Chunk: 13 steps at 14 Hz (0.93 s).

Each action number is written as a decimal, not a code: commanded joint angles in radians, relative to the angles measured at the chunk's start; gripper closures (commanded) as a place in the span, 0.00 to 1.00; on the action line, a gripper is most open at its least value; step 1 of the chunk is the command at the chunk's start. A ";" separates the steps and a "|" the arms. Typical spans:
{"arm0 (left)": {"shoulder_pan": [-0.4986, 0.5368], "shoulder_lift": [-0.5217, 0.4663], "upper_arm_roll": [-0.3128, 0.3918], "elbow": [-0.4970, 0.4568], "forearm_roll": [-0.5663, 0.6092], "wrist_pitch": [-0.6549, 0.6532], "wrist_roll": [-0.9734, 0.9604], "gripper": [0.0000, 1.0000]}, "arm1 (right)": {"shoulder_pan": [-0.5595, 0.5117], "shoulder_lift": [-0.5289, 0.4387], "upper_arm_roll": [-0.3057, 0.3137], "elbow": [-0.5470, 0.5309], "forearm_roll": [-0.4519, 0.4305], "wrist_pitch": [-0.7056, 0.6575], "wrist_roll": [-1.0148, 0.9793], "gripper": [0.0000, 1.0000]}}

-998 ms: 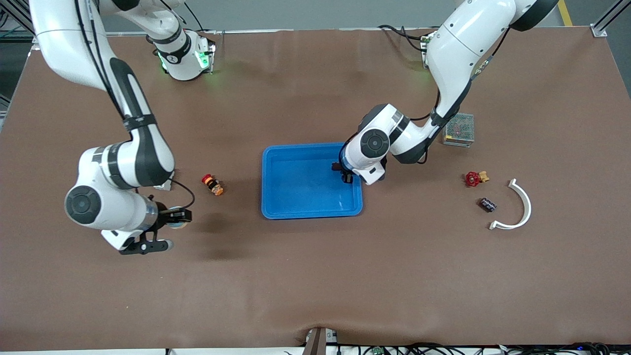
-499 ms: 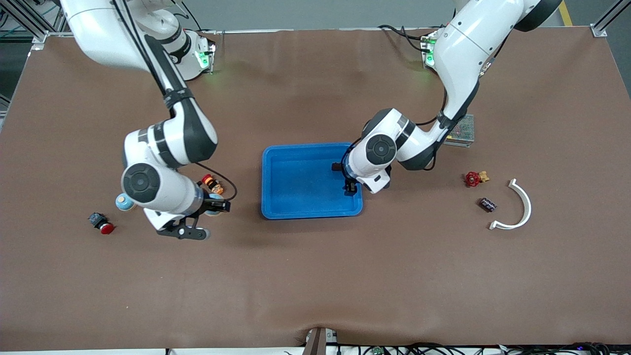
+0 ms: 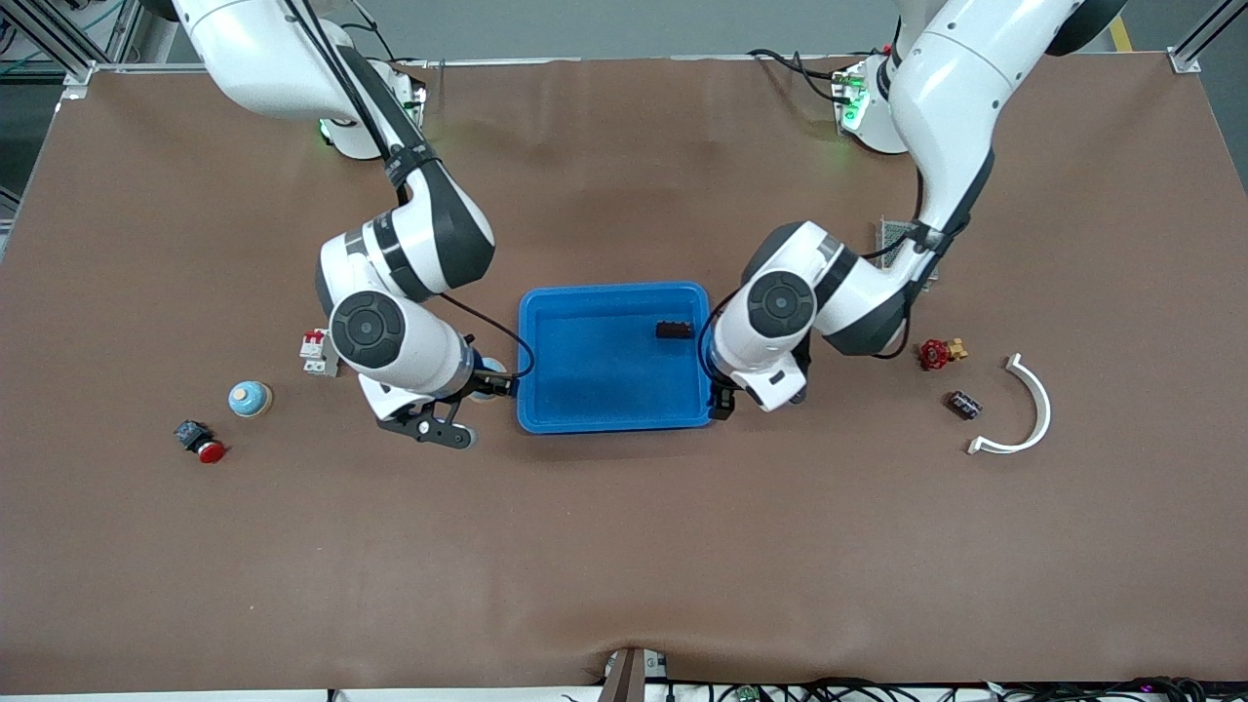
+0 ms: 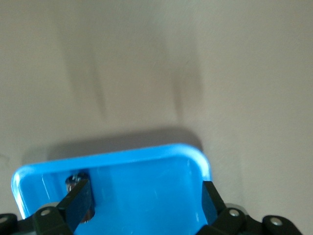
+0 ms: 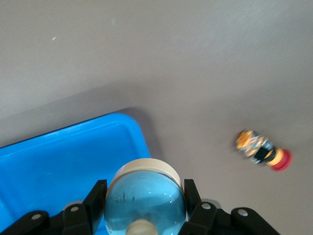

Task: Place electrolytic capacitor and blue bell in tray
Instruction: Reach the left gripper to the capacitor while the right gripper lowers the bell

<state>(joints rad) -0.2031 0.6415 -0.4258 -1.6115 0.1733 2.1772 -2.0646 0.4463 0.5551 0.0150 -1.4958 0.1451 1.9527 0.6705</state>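
Note:
The bright-blue tray (image 3: 546,409) lies mid-table. A small dark electrolytic capacitor (image 3: 675,330) lies in it, and also shows in the left wrist view (image 4: 74,179). My left gripper (image 3: 721,402) is open and empty over the tray's corner toward the left arm's end; in the left wrist view (image 4: 145,205) the tray (image 4: 146,161) is below it. My right gripper (image 3: 492,380) is shut on a blue bell (image 5: 145,198), just off the tray's rim (image 5: 73,147) toward the right arm's end.
A second blue bell (image 3: 250,398), a red push button (image 3: 200,441) and a white breaker (image 3: 314,351) lie toward the right arm's end. An orange-red button (image 5: 263,151) lies near the right gripper. A red valve (image 3: 936,353), a dark capacitor (image 3: 965,404), a white arc (image 3: 1029,414).
The right arm carried the bell from the right arm's end up to the tray's rim. The left gripper let go of the capacitor in the tray and moved to its corner.

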 commanded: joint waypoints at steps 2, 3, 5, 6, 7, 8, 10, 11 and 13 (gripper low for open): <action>0.085 -0.057 -0.001 -0.010 0.026 -0.071 0.125 0.00 | 0.060 -0.006 -0.009 -0.017 0.037 0.043 0.096 0.50; 0.108 -0.065 -0.001 -0.013 0.026 -0.100 0.168 0.00 | 0.086 -0.006 -0.010 -0.017 0.036 0.052 0.124 0.50; 0.151 -0.080 -0.001 -0.016 0.026 -0.178 0.263 0.00 | 0.118 -0.003 -0.010 -0.033 0.036 0.069 0.161 0.50; 0.175 -0.082 -0.001 -0.018 0.026 -0.198 0.297 0.00 | 0.136 -0.003 -0.010 -0.052 0.036 0.096 0.178 0.50; 0.201 -0.082 -0.001 -0.019 0.026 -0.210 0.329 0.00 | 0.149 -0.003 -0.010 -0.076 0.034 0.121 0.190 0.50; 0.224 -0.083 -0.002 -0.019 0.028 -0.221 0.372 0.00 | 0.166 -0.003 -0.010 -0.102 0.034 0.156 0.196 0.50; 0.258 -0.083 -0.002 -0.019 0.026 -0.247 0.476 0.00 | 0.196 -0.003 -0.010 -0.155 0.033 0.227 0.218 0.50; 0.269 -0.085 -0.001 -0.021 0.026 -0.249 0.503 0.00 | 0.207 -0.003 -0.012 -0.171 0.031 0.254 0.219 0.50; 0.304 -0.091 -0.004 -0.022 0.026 -0.257 0.561 0.00 | 0.219 -0.003 -0.012 -0.205 0.025 0.293 0.221 0.50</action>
<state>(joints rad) 0.0763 0.5805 -0.4219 -1.6124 0.1820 1.9397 -1.5530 0.6483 0.5670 0.0147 -1.6621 0.1619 2.2102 0.8771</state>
